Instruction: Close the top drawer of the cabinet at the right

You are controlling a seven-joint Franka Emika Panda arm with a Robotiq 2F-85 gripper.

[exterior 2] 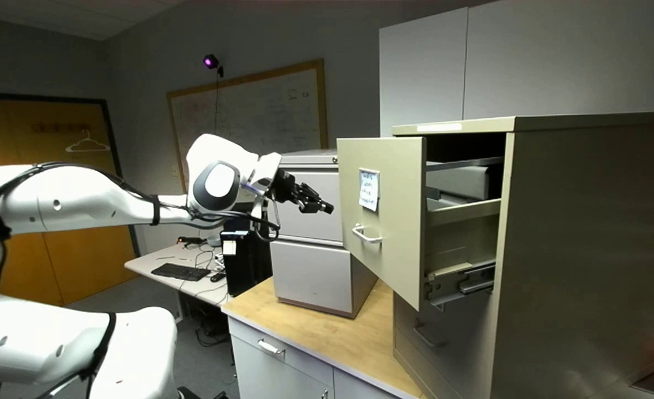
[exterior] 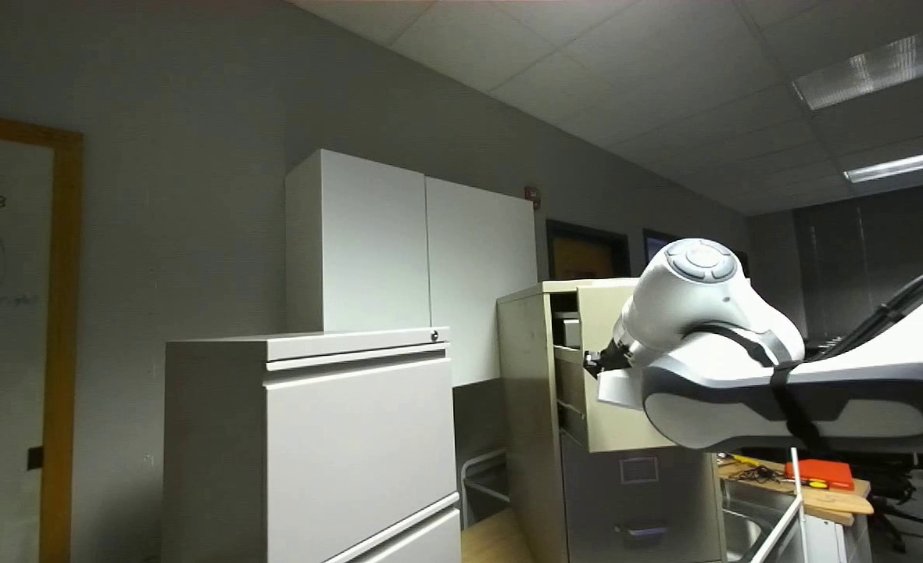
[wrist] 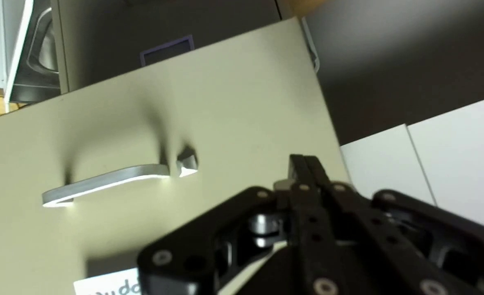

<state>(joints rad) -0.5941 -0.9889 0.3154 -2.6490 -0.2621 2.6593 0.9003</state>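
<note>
The tan filing cabinet [exterior 2: 581, 238] stands with its top drawer [exterior 2: 398, 221] pulled far out. The cabinet [exterior: 525, 391] and top drawer [exterior: 617, 426] also show in an exterior view, the drawer front partly behind the arm. The drawer front bears a white paper label [exterior 2: 369, 189] and a metal handle [exterior 2: 366, 235]. My gripper [exterior 2: 325, 208] is shut and empty, in front of the drawer front near its far side edge. In the wrist view the shut fingertips [wrist: 306, 162] overlap the drawer front [wrist: 233, 114], right of the handle [wrist: 110, 180]. I cannot tell whether they touch it.
A grey-white cabinet [exterior 2: 310, 271] stands on the wooden counter [exterior 2: 310, 327] beside the filing cabinet. A white cupboard [exterior: 375, 242] hangs on the wall above. A lower drawer [exterior: 609, 485] of the filing cabinet is shut. Grey boxy contents [exterior 2: 459, 182] sit inside the open drawer.
</note>
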